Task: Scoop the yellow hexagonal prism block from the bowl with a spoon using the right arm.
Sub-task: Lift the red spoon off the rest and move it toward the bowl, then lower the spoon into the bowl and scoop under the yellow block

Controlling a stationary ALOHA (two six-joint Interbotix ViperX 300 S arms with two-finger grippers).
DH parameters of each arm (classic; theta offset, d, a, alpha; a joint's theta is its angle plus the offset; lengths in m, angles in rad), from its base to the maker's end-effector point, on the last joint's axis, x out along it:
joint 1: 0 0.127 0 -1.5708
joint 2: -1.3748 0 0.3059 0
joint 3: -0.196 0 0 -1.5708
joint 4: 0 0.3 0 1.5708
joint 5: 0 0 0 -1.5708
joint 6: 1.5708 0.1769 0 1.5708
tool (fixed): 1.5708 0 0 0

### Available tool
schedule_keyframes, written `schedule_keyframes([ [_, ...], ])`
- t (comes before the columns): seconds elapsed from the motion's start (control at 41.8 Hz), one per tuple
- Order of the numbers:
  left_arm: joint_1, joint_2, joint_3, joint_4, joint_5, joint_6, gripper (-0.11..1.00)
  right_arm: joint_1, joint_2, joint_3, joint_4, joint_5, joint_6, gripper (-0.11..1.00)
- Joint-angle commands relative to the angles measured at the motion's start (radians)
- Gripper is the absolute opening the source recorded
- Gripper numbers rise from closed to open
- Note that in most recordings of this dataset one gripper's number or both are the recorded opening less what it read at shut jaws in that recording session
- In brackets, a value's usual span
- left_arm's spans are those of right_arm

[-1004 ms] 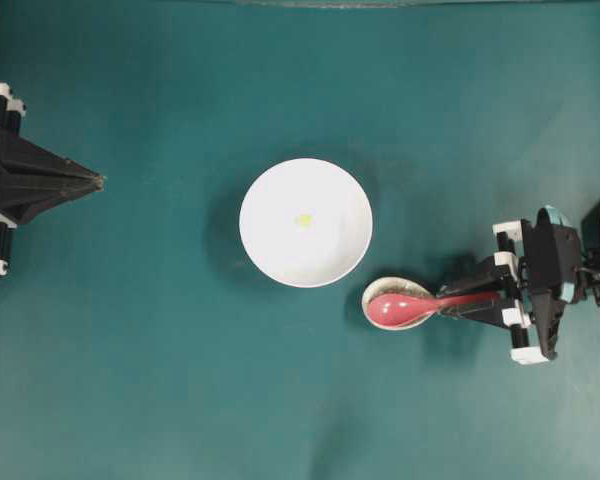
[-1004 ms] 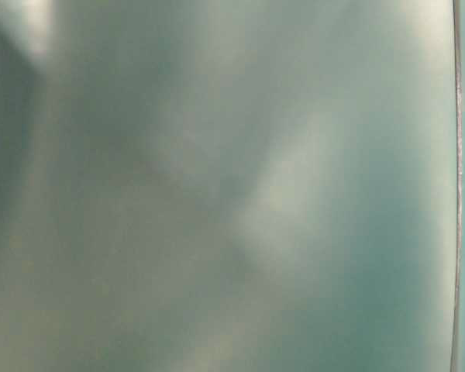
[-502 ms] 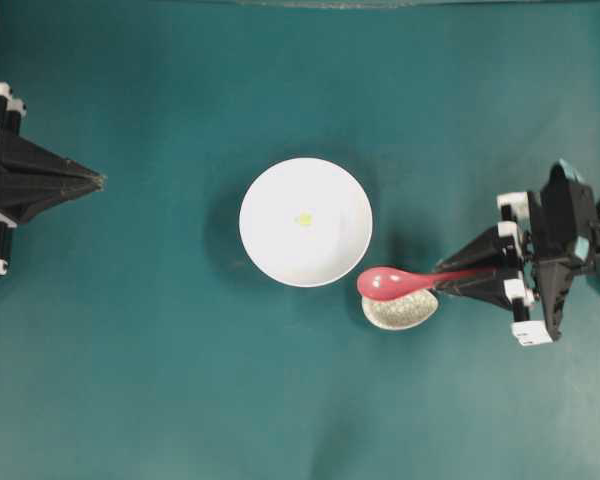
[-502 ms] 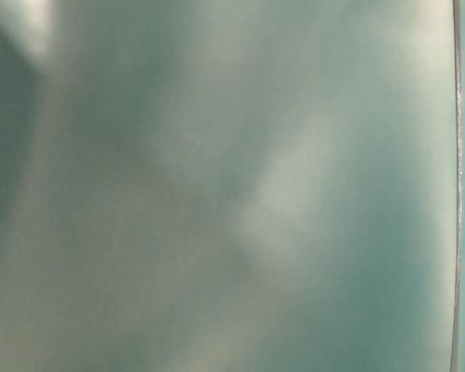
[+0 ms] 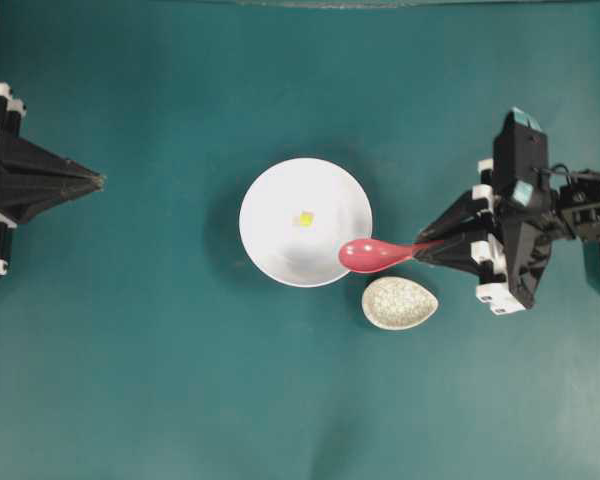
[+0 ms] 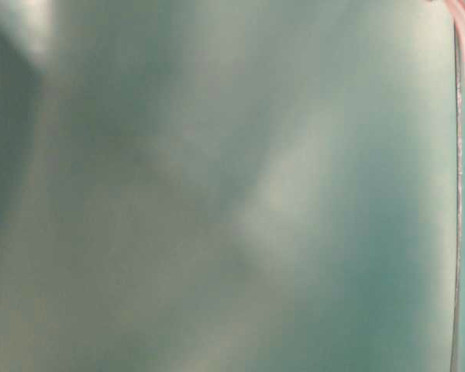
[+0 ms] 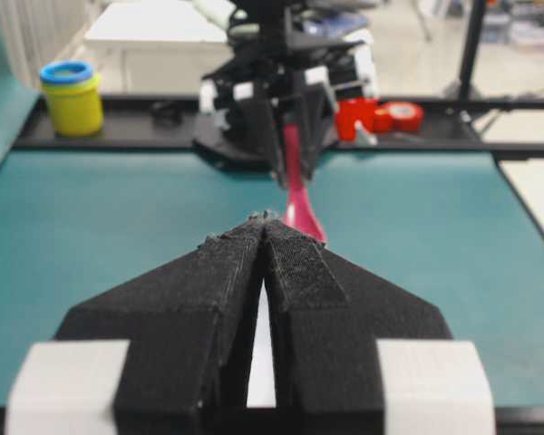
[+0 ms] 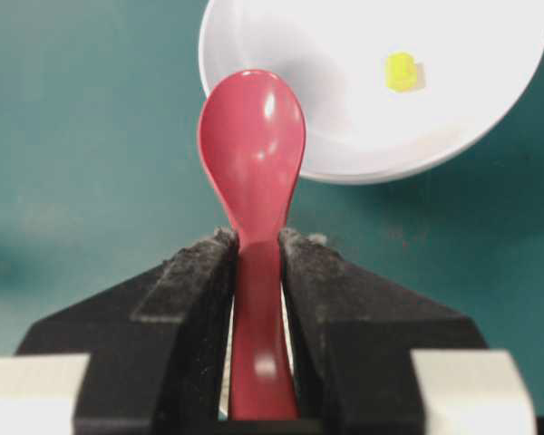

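The white bowl [image 5: 280,235] sits mid-table with the tiny yellow hexagonal prism block [image 5: 305,218] lying inside it, also seen in the right wrist view as the block [image 8: 401,72] in the bowl [image 8: 453,109]. My right gripper [image 5: 423,249] is shut on the handle of the pink-red spoon [image 5: 368,255], whose scoop hangs over the bowl's right rim; in the wrist view the spoon [image 8: 252,145] stands between the gripper [image 8: 257,241] fingers. My left gripper [image 5: 100,181] rests at the far left, shut and holding nothing, and the left gripper [image 7: 266,217] points at the spoon [image 7: 296,204].
A speckled egg-shaped spoon rest [image 5: 399,303] lies bare just below and right of the bowl. The table-level view shows mostly a blurred teal surface. Beyond the table's far edge stand a yellow pot [image 7: 72,97] and red tape rolls [image 7: 381,116].
My right gripper has lifted the spoon off the spoon rest and carried it up and left, so the scoop now reaches the bowl's rim. The left arm has not moved.
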Motion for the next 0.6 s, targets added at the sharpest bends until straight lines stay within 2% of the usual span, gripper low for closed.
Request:
schedule_keyframes([
  [0.0, 0.002, 0.009, -0.023, 0.002, -0.006, 0.003, 0.0, -0.026, -0.008, -0.052, -0.003, 0.048, 0.0, 0.24],
  [0.311, 0.002, 0.009, -0.021, 0.002, -0.005, 0.003, 0.0, -0.144, 0.029, -0.156, -0.009, 0.218, 0.002, 0.24],
  [0.574, 0.0, 0.009, -0.023, 0.002, -0.005, 0.003, 0.0, -0.19, 0.146, -0.287, -0.058, 0.407, 0.0, 0.24],
])
